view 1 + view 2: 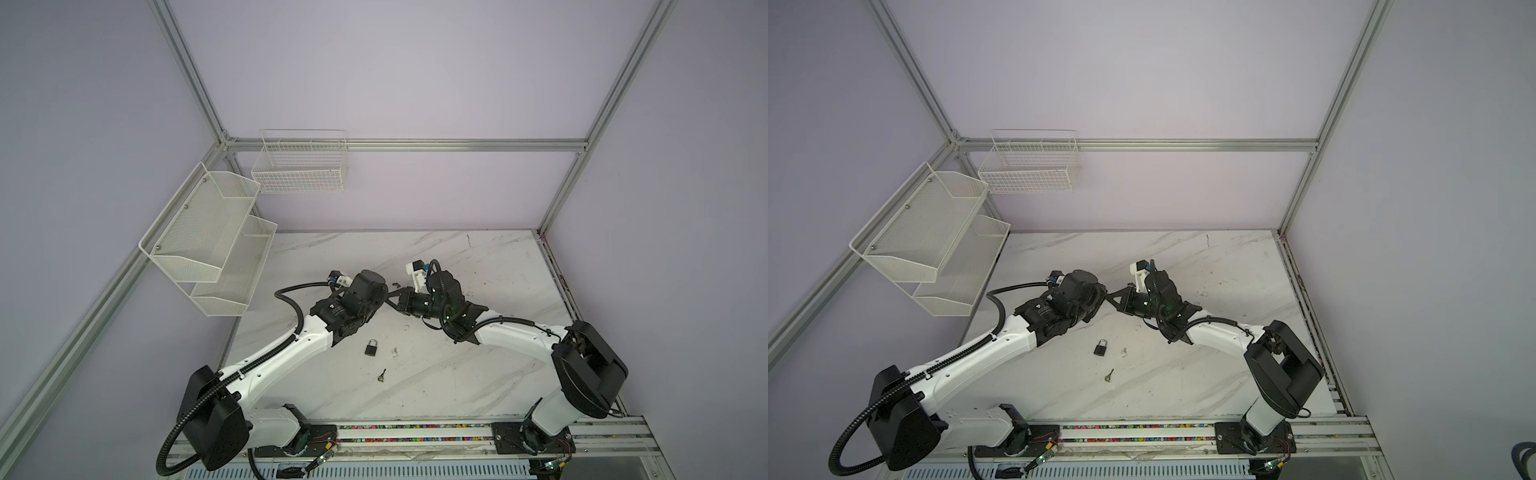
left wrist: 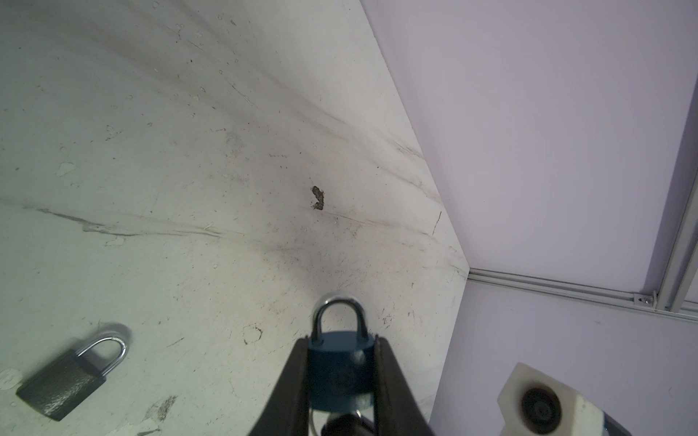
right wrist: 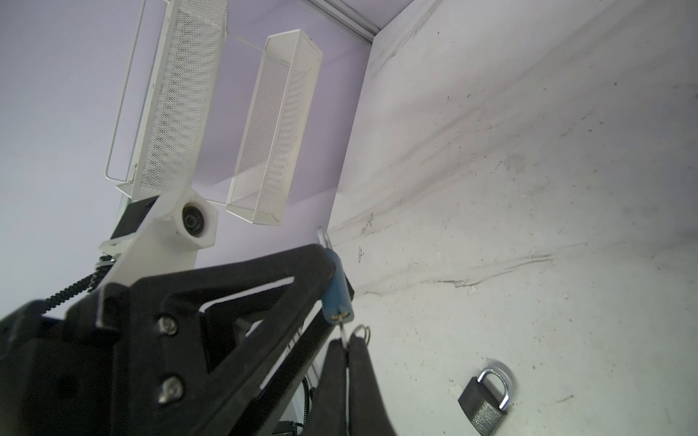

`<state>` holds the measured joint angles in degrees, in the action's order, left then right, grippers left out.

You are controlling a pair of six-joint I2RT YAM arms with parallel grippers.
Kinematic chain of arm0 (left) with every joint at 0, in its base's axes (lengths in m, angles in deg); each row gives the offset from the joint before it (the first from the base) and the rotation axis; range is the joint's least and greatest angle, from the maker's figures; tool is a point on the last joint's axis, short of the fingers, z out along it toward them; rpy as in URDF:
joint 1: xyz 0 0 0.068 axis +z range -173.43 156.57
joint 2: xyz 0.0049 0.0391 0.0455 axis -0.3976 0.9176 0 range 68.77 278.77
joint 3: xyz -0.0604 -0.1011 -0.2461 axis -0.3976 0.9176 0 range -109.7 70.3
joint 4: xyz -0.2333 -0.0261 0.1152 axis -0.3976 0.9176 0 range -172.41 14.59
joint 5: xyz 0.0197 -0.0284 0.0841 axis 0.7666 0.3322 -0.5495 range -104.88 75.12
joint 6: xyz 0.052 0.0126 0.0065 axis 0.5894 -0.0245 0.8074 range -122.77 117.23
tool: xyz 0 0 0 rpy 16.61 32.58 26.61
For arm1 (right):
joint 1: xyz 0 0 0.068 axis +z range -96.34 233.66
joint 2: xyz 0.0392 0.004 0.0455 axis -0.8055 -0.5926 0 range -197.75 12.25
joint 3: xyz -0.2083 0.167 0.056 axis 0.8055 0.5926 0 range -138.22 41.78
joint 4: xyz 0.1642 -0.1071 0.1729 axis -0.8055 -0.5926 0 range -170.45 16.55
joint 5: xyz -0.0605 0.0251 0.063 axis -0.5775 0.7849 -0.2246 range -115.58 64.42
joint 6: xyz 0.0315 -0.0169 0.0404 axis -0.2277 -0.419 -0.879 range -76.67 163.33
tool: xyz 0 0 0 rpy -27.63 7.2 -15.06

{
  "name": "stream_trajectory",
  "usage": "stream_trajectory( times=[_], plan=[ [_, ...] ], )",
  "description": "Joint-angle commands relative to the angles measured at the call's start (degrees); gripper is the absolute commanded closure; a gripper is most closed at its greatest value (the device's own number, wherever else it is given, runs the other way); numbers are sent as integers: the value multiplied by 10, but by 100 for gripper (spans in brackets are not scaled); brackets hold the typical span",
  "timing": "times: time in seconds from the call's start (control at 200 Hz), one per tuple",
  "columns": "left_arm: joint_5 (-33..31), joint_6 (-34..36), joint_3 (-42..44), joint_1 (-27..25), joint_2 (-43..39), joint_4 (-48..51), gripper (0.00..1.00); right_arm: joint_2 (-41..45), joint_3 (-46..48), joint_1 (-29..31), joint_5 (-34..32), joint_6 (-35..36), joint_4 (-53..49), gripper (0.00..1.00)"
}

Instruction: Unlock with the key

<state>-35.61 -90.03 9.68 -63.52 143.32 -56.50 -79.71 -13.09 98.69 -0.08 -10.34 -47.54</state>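
Scuffed marble tabletop (image 1: 457, 374), lilac walls (image 1: 415, 83), aluminium frame (image 1: 415, 145)

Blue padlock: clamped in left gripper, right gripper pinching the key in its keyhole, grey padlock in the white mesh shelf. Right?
One error: the grey metal padlock lies on the marbled table, not in the white mesh shelf; both top views show it. Left gripper clamping the blue padlock and right gripper pinching the silver key in its keyhole stand.

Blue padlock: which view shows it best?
The left wrist view: the blue padlock shows its face and shackle, clamped in the left gripper. The right wrist view shows it edge-on, the right gripper pinching the inserted key. In both top views it is hidden.
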Motion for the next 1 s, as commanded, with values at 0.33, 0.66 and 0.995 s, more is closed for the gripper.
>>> stream_trajectory(
  times=[0.33,0.66,0.995],
  plan=[
    [79,-11,-6,-24,-32,-127,100,-6,-26,-4,76,-104,78,100],
    [88,-21,3,-24,-39,-152,100,-10,-15,-10,96,-197,122,100],
    [80,-27,6,-24,-41,-161,100,-19,0,-10,106,-254,154,100]
  ],
)
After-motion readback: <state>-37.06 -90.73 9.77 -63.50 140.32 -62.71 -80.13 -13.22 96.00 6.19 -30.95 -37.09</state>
